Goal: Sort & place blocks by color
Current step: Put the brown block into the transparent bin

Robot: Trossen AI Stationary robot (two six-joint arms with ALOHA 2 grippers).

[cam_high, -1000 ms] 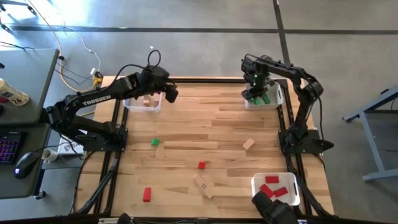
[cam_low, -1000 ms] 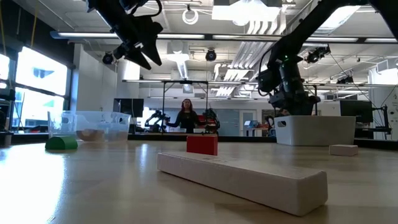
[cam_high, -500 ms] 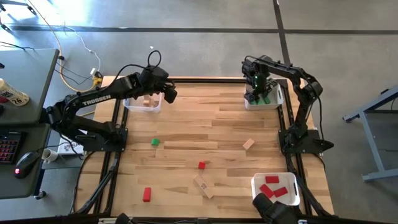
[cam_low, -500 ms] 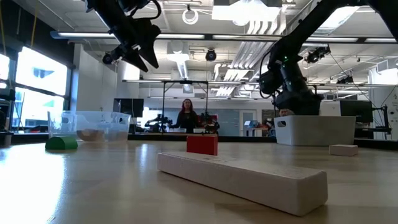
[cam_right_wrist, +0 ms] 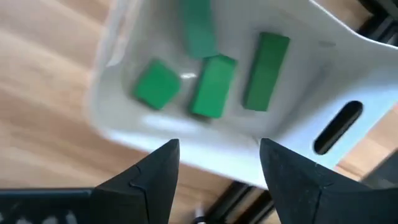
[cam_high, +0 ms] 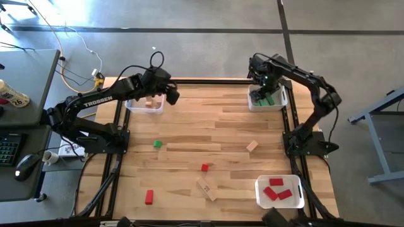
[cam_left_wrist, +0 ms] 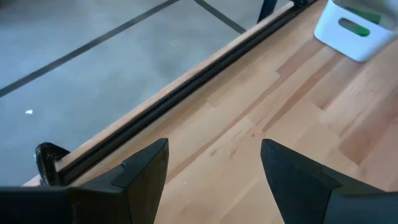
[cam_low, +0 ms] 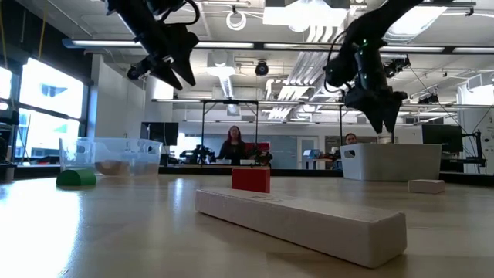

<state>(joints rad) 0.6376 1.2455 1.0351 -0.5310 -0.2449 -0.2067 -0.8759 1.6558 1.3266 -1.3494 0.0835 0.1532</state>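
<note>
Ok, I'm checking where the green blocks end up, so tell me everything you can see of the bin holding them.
The green-block bin is a white plastic rectangular tub with rounded corners and a slot handle cut into an end wall. It stands upright on the wooden table at its far right corner, next to the frame rail. Four green blocks lie inside: a cube and three short bars. The right gripper hangs above it with open fingers, not touching it.

Wooden table (cam_high: 208,126): three bins (cam_high: 279,191), loose red (cam_high: 204,167), green (cam_high: 157,144), tan blocks (cam_high: 252,146).
</note>
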